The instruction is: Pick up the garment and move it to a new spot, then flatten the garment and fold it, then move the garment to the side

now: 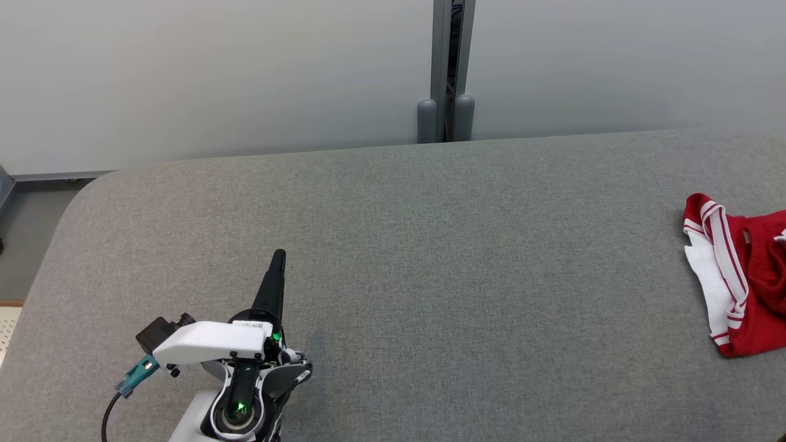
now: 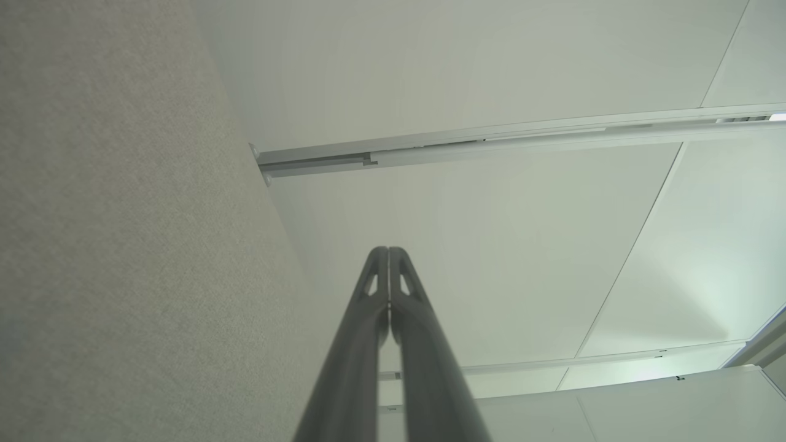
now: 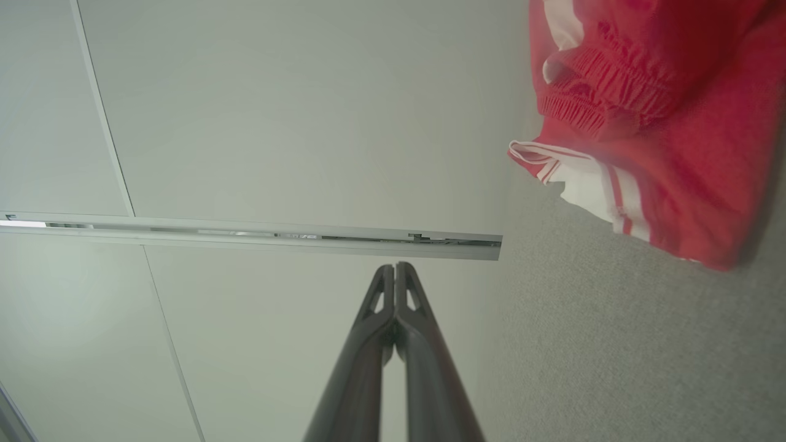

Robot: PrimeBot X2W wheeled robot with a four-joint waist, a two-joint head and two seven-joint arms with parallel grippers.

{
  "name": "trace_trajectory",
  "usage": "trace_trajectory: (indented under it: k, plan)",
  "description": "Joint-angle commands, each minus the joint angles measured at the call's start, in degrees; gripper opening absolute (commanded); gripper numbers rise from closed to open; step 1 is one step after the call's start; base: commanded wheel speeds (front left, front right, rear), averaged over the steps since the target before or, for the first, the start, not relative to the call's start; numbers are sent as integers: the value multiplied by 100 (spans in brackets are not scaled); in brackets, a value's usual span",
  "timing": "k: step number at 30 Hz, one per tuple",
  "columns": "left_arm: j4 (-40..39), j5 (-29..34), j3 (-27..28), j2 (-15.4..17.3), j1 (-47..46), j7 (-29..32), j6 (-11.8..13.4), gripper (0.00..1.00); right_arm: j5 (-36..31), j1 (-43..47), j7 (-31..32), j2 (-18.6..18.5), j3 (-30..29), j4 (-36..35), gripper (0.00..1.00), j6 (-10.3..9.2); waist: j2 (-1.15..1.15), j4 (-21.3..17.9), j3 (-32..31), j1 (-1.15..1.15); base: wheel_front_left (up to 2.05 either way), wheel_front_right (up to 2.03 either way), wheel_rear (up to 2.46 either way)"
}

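While left jaws and right jaws are together | one garment [image 1: 750, 294] | one surface [image 1: 430, 245]

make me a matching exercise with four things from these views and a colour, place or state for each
Things:
1 garment
2 left gripper
3 table
4 wall

Descriptions:
a grey fabric top
b pale, behind the far edge
c red with white stripes, at the right edge of the head view
d fingers shut, holding nothing, lower left of the head view

Pairs: 1-c, 2-d, 3-a, 4-b
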Motion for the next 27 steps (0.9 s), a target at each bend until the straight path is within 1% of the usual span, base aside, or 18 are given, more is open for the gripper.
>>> trace_trajectory:
  k: [1,27]
  plan:
    - [-1,-22,5,25,-115,-2,-23,0,-39,-56,29,-4,-36,-1,0,2,0,0,0,0,0,0,0]
    - [-2,-22,5,25,-116,-2,-23,0,-49,-66,48,5,-53,-1,0,2,0,0,0,0,0,0,0]
